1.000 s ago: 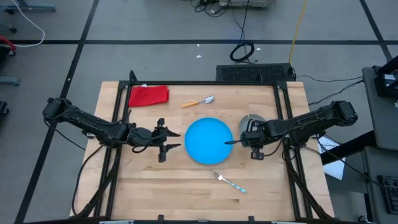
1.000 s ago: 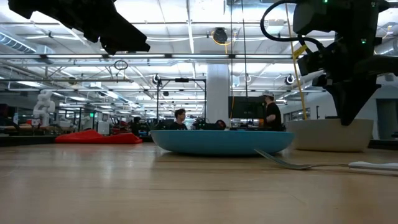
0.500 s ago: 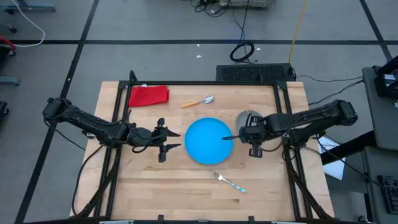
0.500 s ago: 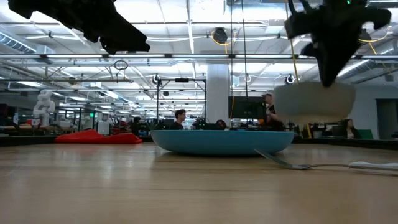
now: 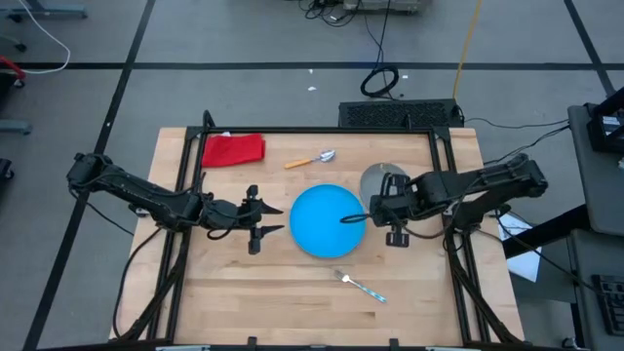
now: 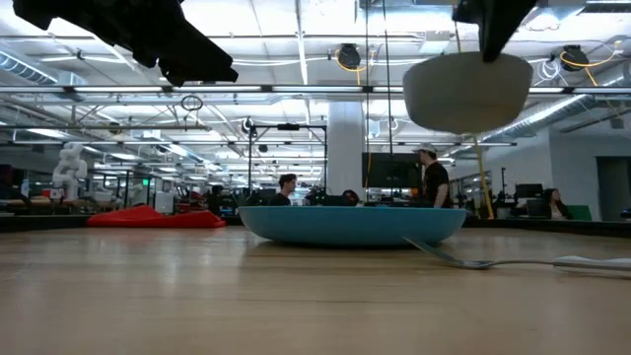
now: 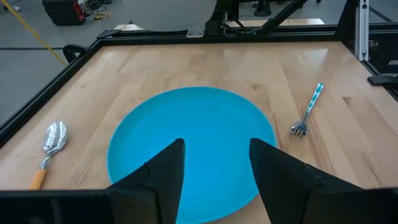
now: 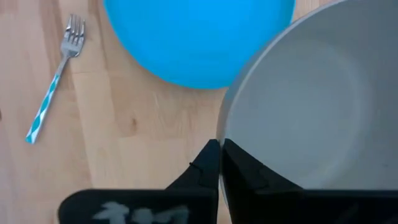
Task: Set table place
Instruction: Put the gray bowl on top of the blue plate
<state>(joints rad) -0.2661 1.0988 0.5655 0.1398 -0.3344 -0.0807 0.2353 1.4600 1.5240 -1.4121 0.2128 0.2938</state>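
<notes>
The blue plate [image 5: 328, 221] lies flat near the table's middle. My right gripper [image 8: 220, 157] is shut on the grey bowl [image 5: 378, 180], which hangs in the air just right of the plate and well above the table in the low view [image 6: 466, 91]. My left gripper [image 5: 276, 219] hovers open and empty at the plate's left edge; its fingers frame the plate in the left wrist view [image 7: 214, 165]. The orange-handled spoon [image 5: 312, 159] lies beyond the plate. The fork [image 5: 363, 286] with the patterned handle lies in front of it. My right gripper pinches the bowl's rim [image 8: 221, 132] between its two fingers, one finger inside the bowl and one outside. The fingers reach in from the table's right side. The bowl is lifted clear of the table, its opening up and nearly level.
A red cloth [image 5: 233, 148] lies at the table's far left corner. The black frame [image 5: 322, 130] runs along the table's edges. Bare wood shows on the near half of the table around the fork. People stand in the room beyond.
My right gripper has lifted the grey bowl off the table and carried it up and toward the table's left, nearer the blue plate. The bowl has gone from resting on the wood to hanging clear above plate height.
</notes>
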